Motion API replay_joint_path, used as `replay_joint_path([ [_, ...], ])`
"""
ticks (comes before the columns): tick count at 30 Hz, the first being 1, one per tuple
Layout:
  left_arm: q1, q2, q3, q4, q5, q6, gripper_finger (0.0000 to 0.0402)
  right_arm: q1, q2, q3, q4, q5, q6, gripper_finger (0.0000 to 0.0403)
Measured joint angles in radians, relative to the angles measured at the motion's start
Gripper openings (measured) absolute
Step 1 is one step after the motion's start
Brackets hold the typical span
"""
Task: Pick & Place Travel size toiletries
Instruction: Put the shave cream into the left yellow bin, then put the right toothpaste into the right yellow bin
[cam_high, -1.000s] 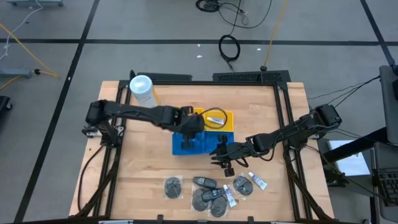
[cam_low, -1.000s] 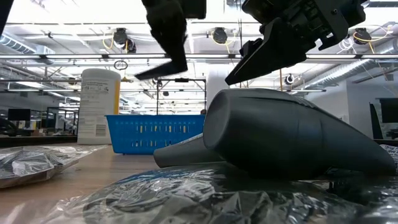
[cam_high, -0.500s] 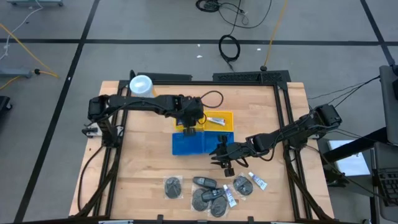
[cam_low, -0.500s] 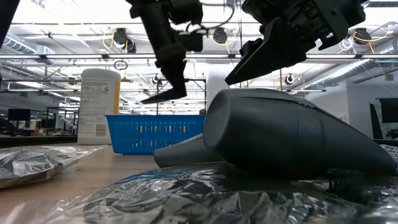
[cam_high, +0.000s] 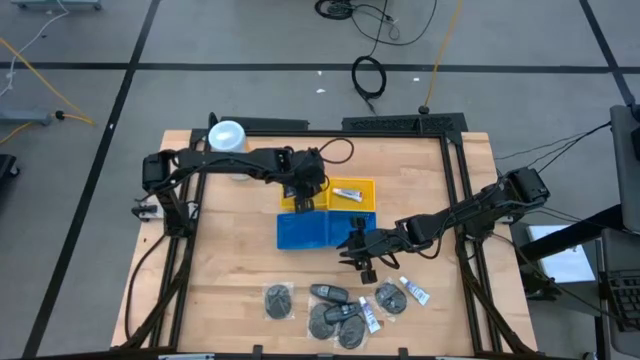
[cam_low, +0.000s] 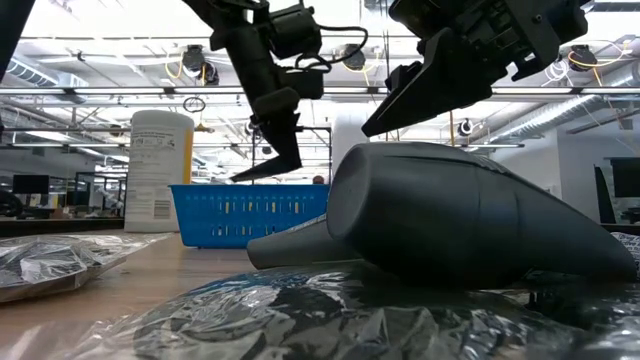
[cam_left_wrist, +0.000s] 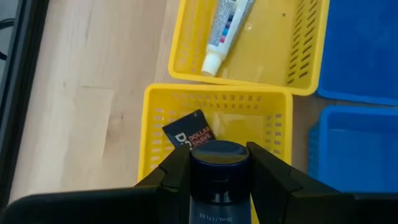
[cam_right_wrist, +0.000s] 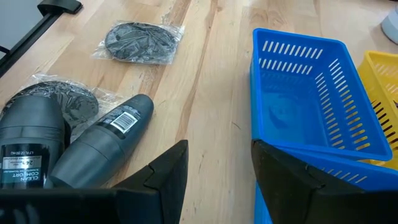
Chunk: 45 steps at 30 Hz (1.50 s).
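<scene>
Left gripper (cam_left_wrist: 214, 180): you have its fingers clamped on a small dark bottle (cam_left_wrist: 216, 169), held by the round cap, above the nearer yellow tray (cam_left_wrist: 155, 124).
Right gripper (cam_right_wrist: 217, 165): you have it hanging beside the blue tray (cam_right_wrist: 298, 87), fingers apart and nothing between them.
Wooden table (cam_high: 230, 270): smooth, flat boards; anything round may roll on it.
Trays: thin slotted plastic walls, light and likely to slide if you nudge them; the blue pair sits against the yellow pair.
Far yellow tray (cam_left_wrist: 298, 56): holds a white tube (cam_left_wrist: 225, 31), soft-walled with a hard cap; squeeze it mid-body and gently.
Nearer yellow tray: holds a dark flat packet (cam_left_wrist: 189, 134) leaning against its wall; light and floppy.
Dark grey bottles (cam_right_wrist: 102, 146): two lie side by side on the table, stiff plastic, smooth and probably slick; take them across the barrel, not the taper.
Wrapped round pieces (cam_right_wrist: 140, 42): flat dark discs in crinkly clear film; the film will slip, so pinch the disc itself.
Held bottle: rigid and light, so you need only a modest grip.
</scene>
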Motion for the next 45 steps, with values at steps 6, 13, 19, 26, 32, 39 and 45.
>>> replay_joint_path([
  [6,-0.001,0.0,0.0,0.004,0.0,-0.017,0.0185,0.0,0.0,0.0,0.0,0.001,0.0,0.0171],
  [13,-0.001,0.0,0.0,0.009,-0.023,-0.086,0.021,0.0,0.0,0.0,0.0,0.001,0.001,0.0171],
  [19,-0.019,0.0,0.0,-0.001,-0.026,-0.187,0.0192,0.0,0.0,0.0,-0.007,0.001,0.041,0.0171],
  [26,-0.121,0.0,0.0,-0.021,0.001,-0.249,0.0169,0.003,-0.019,0.0,-0.092,0.003,0.11,0.0171],
  [32,-0.239,-0.021,0.0,-0.024,-0.005,-0.301,0.0161,0.057,-0.103,0.0,-0.284,0.085,0.188,0.0171],
  [39,-0.378,-0.073,0.001,0.008,-0.123,-0.39,0.0161,0.154,-0.208,0.0,-0.529,0.104,0.459,0.0171],
  [45,-0.463,-0.083,0.001,0.066,-0.219,-0.46,0.0161,0.253,-0.221,0.0,-0.684,0.099,0.673,0.016],
])
